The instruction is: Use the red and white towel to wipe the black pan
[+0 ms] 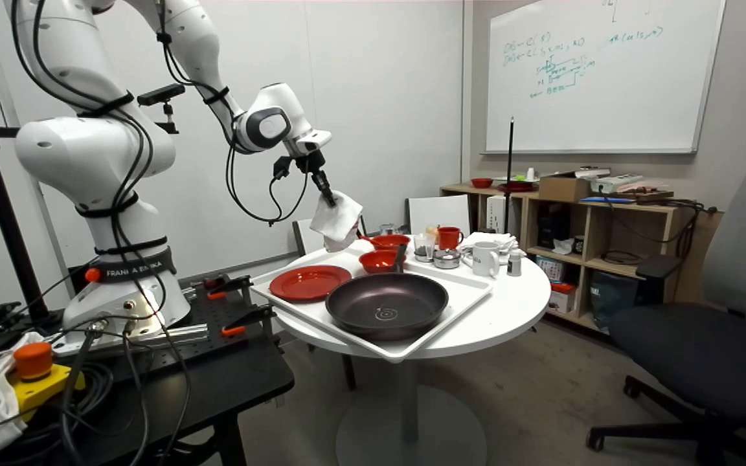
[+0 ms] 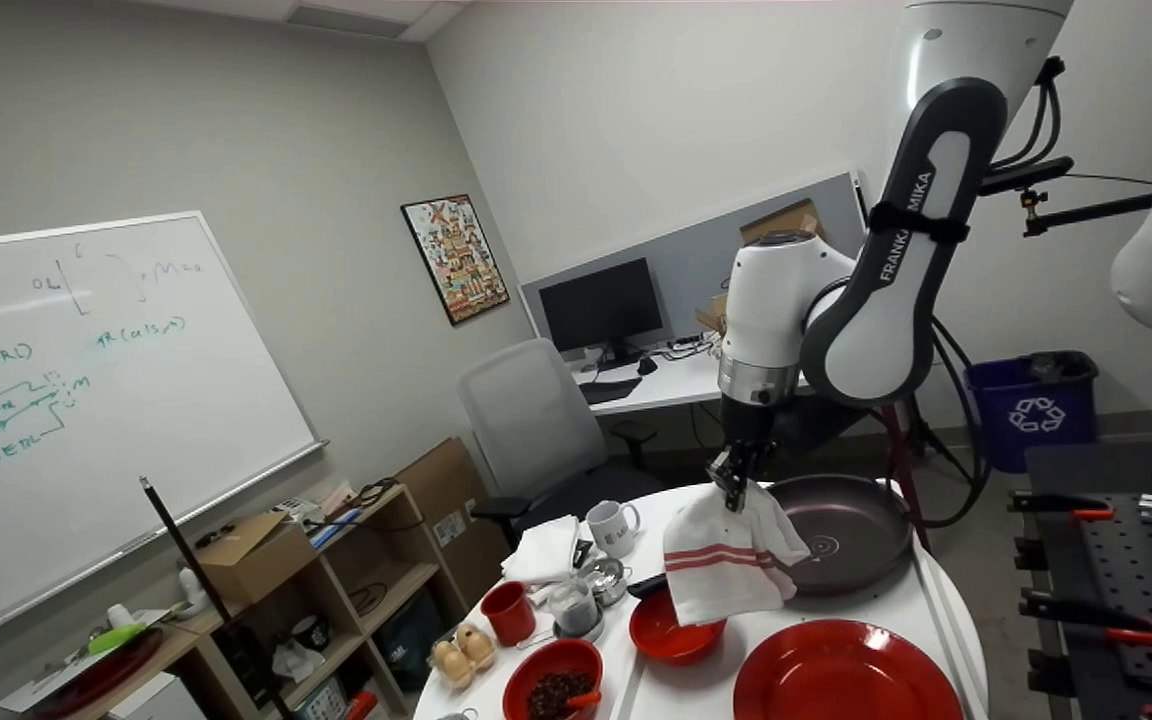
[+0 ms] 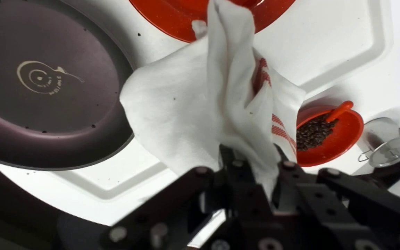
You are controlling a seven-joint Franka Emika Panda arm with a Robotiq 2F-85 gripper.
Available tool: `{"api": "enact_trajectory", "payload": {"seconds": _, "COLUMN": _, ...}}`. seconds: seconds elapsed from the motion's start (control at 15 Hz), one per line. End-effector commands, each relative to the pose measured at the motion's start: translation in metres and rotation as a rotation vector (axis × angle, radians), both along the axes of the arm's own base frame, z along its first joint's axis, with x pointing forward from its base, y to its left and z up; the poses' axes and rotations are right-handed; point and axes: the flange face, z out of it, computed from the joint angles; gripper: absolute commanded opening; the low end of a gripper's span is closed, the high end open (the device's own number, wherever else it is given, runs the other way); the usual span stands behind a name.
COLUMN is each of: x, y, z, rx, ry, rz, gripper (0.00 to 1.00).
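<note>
The black pan (image 1: 386, 304) sits on the white tray (image 1: 470, 292) in an exterior view, its handle reaching past a small red bowl. The pan also shows in an exterior view (image 2: 846, 530) and at the left of the wrist view (image 3: 61, 104), with a few dark specks inside. My gripper (image 1: 329, 199) is shut on the red and white towel (image 1: 339, 220). In the wrist view the towel (image 3: 186, 107) is pinched between the fingers (image 3: 253, 152) and hangs folded. It hangs above the table, beside the pan; whether it touches anything beneath is unclear.
A red plate (image 1: 311, 283) and a small red bowl (image 1: 378, 261) are beside the pan. A red bowl of dark beans (image 3: 335, 142) holds a red utensil. A white mug (image 2: 613, 527), red mug (image 2: 509, 612), glass jars and eggs (image 2: 463, 655) are at the table's far side.
</note>
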Motion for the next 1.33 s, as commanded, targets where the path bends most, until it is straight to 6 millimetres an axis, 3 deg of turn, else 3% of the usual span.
{"api": "enact_trajectory", "payload": {"seconds": 0.0, "x": 0.016, "y": 0.022, "z": 0.007, "rx": -0.069, "ry": 0.048, "rz": -0.095, "gripper": 0.03}}
{"api": "enact_trajectory", "payload": {"seconds": 0.33, "x": 0.039, "y": 0.060, "z": 0.002, "rx": -0.095, "ry": 0.121, "rz": -0.153, "gripper": 0.03}}
{"api": "enact_trajectory", "payload": {"seconds": 0.73, "x": 0.069, "y": 0.098, "z": -0.019, "rx": -0.058, "ry": 0.226, "rz": -0.154, "gripper": 0.03}}
{"api": "enact_trajectory", "payload": {"seconds": 0.87, "x": 0.076, "y": 0.098, "z": -0.028, "rx": -0.005, "ry": 0.276, "rz": -0.135, "gripper": 0.03}}
{"api": "enact_trajectory", "payload": {"seconds": 0.93, "x": 0.062, "y": 0.097, "z": -0.016, "rx": -0.012, "ry": 0.230, "rz": -0.149, "gripper": 0.13}}
{"api": "enact_trajectory", "payload": {"seconds": 1.27, "x": 0.070, "y": 0.095, "z": -0.027, "rx": -0.010, "ry": 0.254, "rz": -0.141, "gripper": 0.13}}
